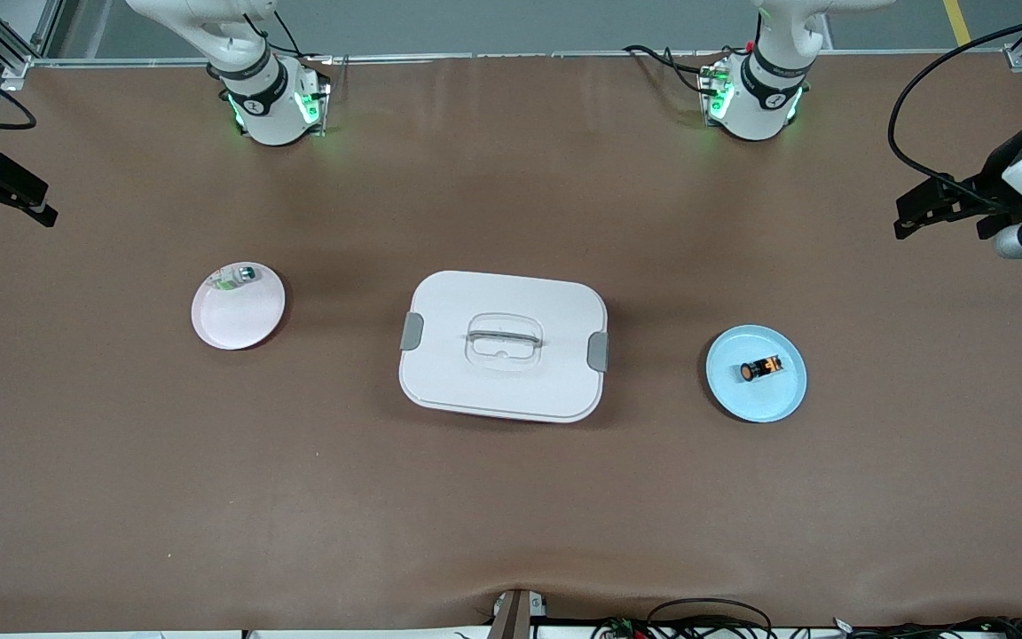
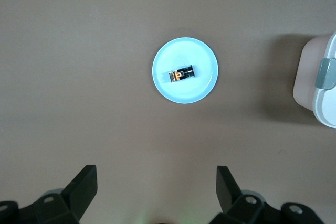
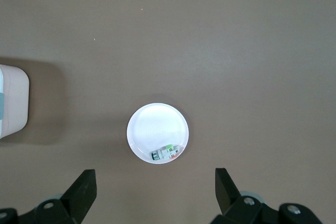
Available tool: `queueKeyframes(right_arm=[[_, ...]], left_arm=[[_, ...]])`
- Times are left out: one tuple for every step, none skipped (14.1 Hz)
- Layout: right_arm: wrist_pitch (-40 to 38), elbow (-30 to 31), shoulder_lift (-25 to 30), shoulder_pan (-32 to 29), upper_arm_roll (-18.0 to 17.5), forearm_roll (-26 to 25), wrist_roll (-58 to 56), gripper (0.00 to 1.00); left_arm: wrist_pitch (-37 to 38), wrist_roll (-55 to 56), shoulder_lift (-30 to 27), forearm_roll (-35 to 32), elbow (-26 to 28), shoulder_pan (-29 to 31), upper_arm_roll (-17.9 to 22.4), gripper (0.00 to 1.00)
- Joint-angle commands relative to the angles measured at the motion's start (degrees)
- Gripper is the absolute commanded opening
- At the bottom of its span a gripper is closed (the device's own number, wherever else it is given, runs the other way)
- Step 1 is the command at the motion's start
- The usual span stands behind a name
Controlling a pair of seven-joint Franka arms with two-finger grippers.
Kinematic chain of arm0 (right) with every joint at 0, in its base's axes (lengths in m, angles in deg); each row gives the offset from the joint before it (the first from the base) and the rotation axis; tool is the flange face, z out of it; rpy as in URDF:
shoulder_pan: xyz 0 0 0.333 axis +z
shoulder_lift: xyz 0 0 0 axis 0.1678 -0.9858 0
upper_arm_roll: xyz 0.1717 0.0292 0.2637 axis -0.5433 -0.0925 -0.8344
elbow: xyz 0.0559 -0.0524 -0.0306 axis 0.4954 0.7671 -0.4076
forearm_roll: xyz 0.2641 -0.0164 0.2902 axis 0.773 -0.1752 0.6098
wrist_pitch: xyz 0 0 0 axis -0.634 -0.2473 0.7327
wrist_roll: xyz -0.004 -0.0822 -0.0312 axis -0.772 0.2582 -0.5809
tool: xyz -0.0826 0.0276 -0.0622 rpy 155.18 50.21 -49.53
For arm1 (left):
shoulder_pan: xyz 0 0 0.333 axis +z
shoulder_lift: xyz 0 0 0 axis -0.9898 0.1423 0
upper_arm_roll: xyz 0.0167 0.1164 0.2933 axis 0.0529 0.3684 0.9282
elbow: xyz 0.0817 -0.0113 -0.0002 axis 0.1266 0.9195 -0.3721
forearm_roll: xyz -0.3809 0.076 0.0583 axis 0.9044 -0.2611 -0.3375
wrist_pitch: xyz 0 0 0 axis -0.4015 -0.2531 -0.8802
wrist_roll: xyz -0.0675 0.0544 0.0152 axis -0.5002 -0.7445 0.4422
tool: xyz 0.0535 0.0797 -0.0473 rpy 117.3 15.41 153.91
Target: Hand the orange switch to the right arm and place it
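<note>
On the blue plate [image 1: 782, 408] toward the left arm's end of the table, I see the orange switch [image 1: 760, 369] lying on its side, its round orange face turned toward the white box. From my left wrist view the switch [image 2: 182, 74] sits near the middle of that plate [image 2: 202, 56], and I can read orange-gold marks on its dark body, though its finer detail is too small for me to make out.

At the middle of the table stands one white lidded box [image 1: 504, 344] with a clear handle on top and a grey clasp at each short end. Both wrist views catch only a corner of it [image 2: 315, 77] [image 3: 11, 103], cut off at the picture's edge.

Toward the right arm's end I count one white plate [image 1: 236, 319], carrying a small clear-and-green piece [image 1: 239, 277] close to its rim. That piece [image 3: 167, 153] is hard to resolve from above.

So I count two plates, one part on each, one box, and two arms.

My left gripper [image 1: 906, 217] hangs in the air over the bare table at its own end, fingers [image 2: 84, 184] spread wide with nothing between them. My right gripper [image 1: 41, 209] hangs likewise over its end, partly cut off by the front view's edge, its fingers [image 3: 84, 187] also apart and holding nothing.
</note>
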Motion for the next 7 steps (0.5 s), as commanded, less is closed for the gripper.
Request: queueKeyframes(right_arm=[[-0.9, -1.6, -0.8, -0.6, -0.5, 0.4, -0.5, 1.0], [-0.9, -1.6, -0.8, -0.6, -0.4, 0.4, -0.5, 1.0], [-0.9, -1.6, -0.8, -0.6, -0.4, 0.4, -0.5, 1.0], [-0.9, -1.6, -0.8, -0.6, -0.5, 0.4, -0.5, 1.0], [-0.8, -1.6, -0.8, -0.6, -0.5, 0.4, -0.5, 1.0], [-0.9, -1.6, -0.8, -0.6, -0.5, 0.4, -0.5, 1.0], [-0.8, -1.6, -0.8, -0.6, -0.4, 0.4, -0.5, 1.0]], left_arm=[[0.1, -0.9, 0.5, 1.2, -1.2, 0.0, 0.2, 1.0], [0.1, -0.9, 0.5, 1.1, -1.2, 0.1, 0.2, 1.0], [0.1, -0.9, 0.5, 1.0, -1.2, 0.1, 0.2, 1.0], [0.1, -0.9, 0.5, 1.1, -1.2, 0.1, 0.2, 1.0], [0.1, -0.9, 0.6, 1.1, -1.2, 0.1, 0.2, 1.0], [0.0, -0.8, 1.4, 1.0, -1.3, 0.1, 0.3, 1.0], [-0.2, -0.4, 2.3, 0.6, -1.2, 0.1, 0.3, 1.0]])
